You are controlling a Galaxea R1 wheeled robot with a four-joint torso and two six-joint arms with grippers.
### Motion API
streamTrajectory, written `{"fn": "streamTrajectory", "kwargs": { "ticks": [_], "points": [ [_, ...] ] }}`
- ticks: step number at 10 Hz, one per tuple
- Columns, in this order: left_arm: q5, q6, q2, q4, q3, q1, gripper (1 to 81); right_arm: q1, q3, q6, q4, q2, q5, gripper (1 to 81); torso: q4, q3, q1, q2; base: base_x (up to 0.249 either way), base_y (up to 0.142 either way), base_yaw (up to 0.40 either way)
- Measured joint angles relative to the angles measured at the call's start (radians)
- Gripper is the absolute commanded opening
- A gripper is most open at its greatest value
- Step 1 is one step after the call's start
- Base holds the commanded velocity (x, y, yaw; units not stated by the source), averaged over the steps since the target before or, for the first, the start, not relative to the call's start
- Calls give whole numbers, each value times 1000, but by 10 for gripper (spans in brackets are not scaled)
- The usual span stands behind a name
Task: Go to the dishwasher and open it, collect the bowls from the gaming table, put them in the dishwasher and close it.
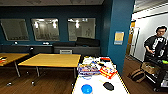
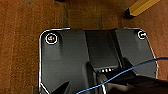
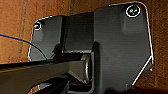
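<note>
Dark robot plate and bar take up both wrist views over brown wood floor (image 2: 22,50), and whether either gripper is released or clenched cannot be told. White with yellow edging, the gaming bench (image 1: 117,83) stands just ahead in the head view, a blue bowl (image 1: 86,89) at its near end beside a dark oval thing (image 1: 108,86), with bright game boxes (image 1: 108,71) heaped farther along. Left of it stand wooden-topped tables (image 1: 52,60) before a dark blue wall (image 1: 62,11) with windows, and at right a person (image 1: 156,42) stands by a cart (image 1: 160,72), a bag (image 1: 138,74) on the floor nearby.
</note>
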Motion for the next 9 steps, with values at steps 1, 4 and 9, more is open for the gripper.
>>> {"fn": "streamTrajectory", "kwargs": {
  "ticks": [1, 4, 9],
  "points": [
    [1, 0, 0, 0, 1, 4, 811, 0, 0, 0, 1, -2, 3, 811, 0, 0, 0, 0, 0, 0, 0],
    [1, 0, 0, 0, 1, 5, 811, 0, 6, 0, 1, -6, 14, 811, 0, 0, 0, 0, 0, 0, 0],
    [-41, 0, -89, 0, 148, 6, 811, 1, 255, 3, 1, -138, 28, 811, 0, 0, 0, 0, 0, 0, 0]
  ]
}}
